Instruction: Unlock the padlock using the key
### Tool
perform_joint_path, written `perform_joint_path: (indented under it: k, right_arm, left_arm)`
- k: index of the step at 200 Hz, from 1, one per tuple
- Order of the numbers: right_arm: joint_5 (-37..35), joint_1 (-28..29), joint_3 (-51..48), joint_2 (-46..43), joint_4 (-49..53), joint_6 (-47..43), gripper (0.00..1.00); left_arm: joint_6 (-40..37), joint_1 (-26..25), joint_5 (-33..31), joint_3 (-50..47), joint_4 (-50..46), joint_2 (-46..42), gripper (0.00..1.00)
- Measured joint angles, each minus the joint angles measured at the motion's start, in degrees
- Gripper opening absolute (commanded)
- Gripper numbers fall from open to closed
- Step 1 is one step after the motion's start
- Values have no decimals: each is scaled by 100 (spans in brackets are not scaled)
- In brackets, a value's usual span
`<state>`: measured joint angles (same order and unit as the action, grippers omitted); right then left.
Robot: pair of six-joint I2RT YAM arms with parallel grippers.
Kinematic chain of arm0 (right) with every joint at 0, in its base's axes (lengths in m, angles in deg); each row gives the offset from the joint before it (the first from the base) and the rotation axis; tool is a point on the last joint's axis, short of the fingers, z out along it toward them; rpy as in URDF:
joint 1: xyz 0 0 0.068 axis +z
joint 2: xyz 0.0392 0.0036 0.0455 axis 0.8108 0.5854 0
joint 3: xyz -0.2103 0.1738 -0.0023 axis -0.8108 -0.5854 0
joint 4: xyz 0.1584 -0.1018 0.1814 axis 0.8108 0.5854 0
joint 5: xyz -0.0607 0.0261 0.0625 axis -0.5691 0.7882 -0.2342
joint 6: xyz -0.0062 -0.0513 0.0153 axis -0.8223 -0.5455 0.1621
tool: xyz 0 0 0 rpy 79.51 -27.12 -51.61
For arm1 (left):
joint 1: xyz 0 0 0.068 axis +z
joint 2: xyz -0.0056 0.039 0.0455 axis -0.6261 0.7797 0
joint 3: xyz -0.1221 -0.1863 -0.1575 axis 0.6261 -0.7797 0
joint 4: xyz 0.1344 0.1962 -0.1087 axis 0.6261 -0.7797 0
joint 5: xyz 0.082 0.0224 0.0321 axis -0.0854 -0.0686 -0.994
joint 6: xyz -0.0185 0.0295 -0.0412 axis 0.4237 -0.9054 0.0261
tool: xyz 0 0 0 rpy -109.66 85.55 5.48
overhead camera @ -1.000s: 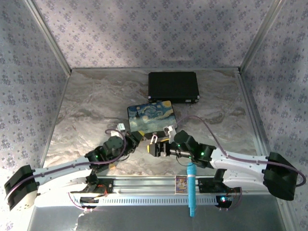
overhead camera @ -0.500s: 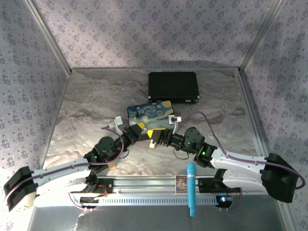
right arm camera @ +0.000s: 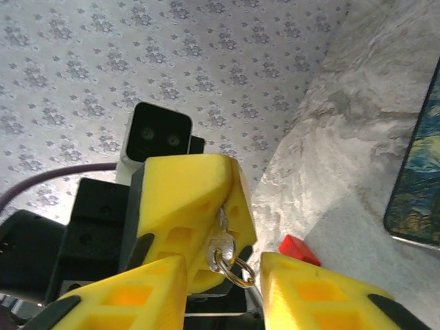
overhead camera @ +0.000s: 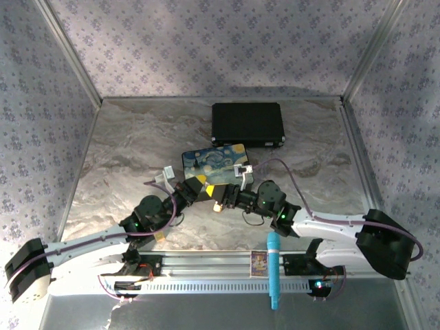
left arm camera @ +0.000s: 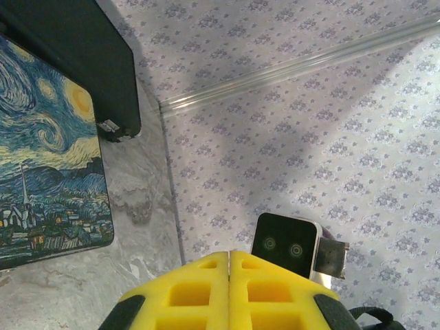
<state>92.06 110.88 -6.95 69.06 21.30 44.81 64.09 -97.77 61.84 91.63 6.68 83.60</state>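
Your left claw (left arm camera: 229,256) is clenched on what looks like a small silvery metal key (right arm camera: 221,246), which hangs between the parted pads of your right claw (right arm camera: 223,275). I see no padlock inside that pinch. Close on the key's head, not its wire ring (right arm camera: 237,270).

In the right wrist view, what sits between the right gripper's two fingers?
A small silvery piece with a ring hangs in that gap, pinched by the left gripper. Exactly what it is, I cannot tell. The right wrist view shows this.
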Motion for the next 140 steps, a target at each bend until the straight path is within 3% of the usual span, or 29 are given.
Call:
perform_joint_path:
  k: [14, 35, 90, 95, 108, 118, 126, 140]
  right_arm:
    - [74, 0, 46, 114, -114, 55, 28]
    - [157, -2, 164, 330, -219, 127, 0]
    - [168, 31, 175, 431, -378, 225, 0]
    - [166, 37, 175, 417, -343, 205, 0]
    - [166, 44, 175, 323, -120, 109, 0]
    - [157, 42, 190, 175, 254, -57, 0]
    - [103, 44, 254, -9, 734, -302, 0]
    - [-92, 105, 498, -343, 1725, -815, 0]
  left_arm:
    - [2, 0, -4, -24, 2, -31, 0]
    - [4, 0, -11, -70, 11, -76, 0]
    - [15, -2, -85, -131, -129, -363, 0]
    - [24, -2, -85, -131, -192, -402, 9]
    - [50, -26, -83, -127, -413, -527, 44]
    - [146, -33, -142, -107, -723, -654, 62]
    - [203, -31, -184, -74, -1047, -750, 68]
    - [354, -28, -267, 26, -1600, -868, 66]
